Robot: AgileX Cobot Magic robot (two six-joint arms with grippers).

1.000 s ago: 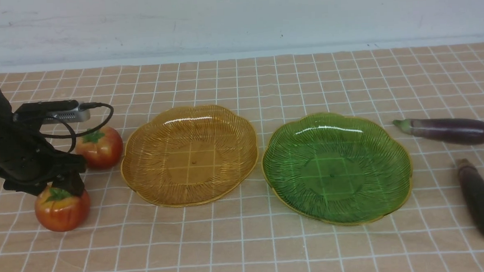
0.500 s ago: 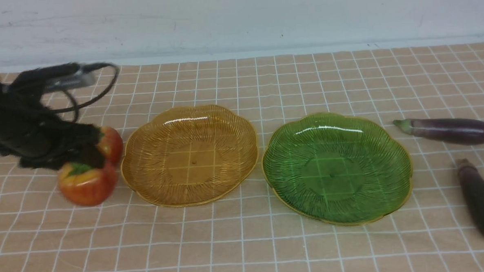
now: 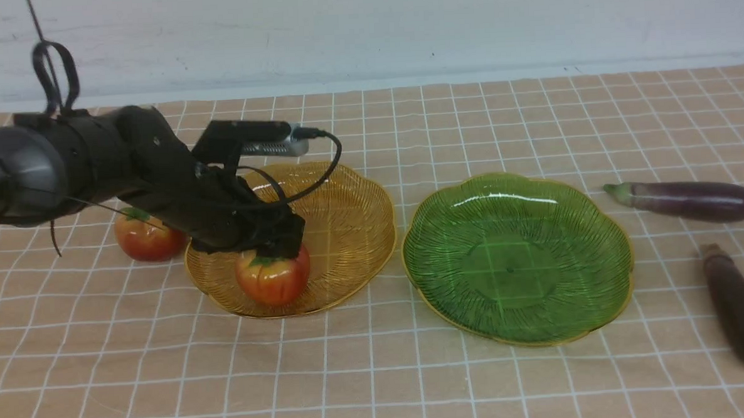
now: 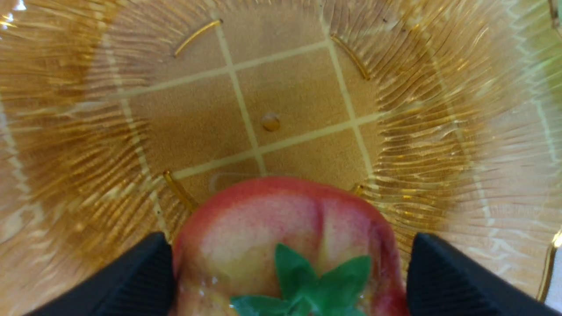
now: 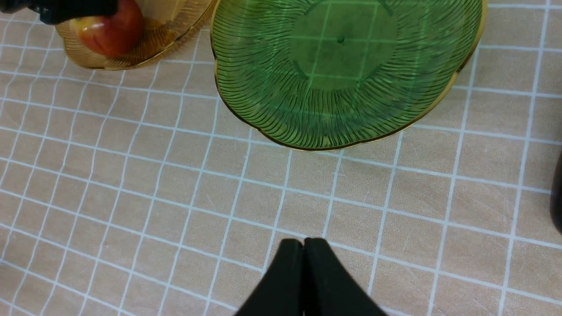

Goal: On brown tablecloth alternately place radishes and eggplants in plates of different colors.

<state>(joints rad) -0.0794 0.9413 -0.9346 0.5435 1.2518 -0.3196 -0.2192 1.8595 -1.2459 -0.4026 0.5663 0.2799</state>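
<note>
The left gripper's fingers [image 4: 140, 272] flank one radish [image 3: 273, 277] (gripped or released, I cannot tell) inside the amber plate's [image 3: 354, 235] near edge; the right gripper [image 5: 304, 242] is clenched, empty.

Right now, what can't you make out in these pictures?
- Left gripper: whether its fingers still press the radish; blurred at the left wrist view's bottom edge.
- Radish's lower end: cut off by that edge.
- Amber plate: far-left part hidden behind the left arm, front view.
- Right gripper: mostly outside the front view's right edge.
</note>
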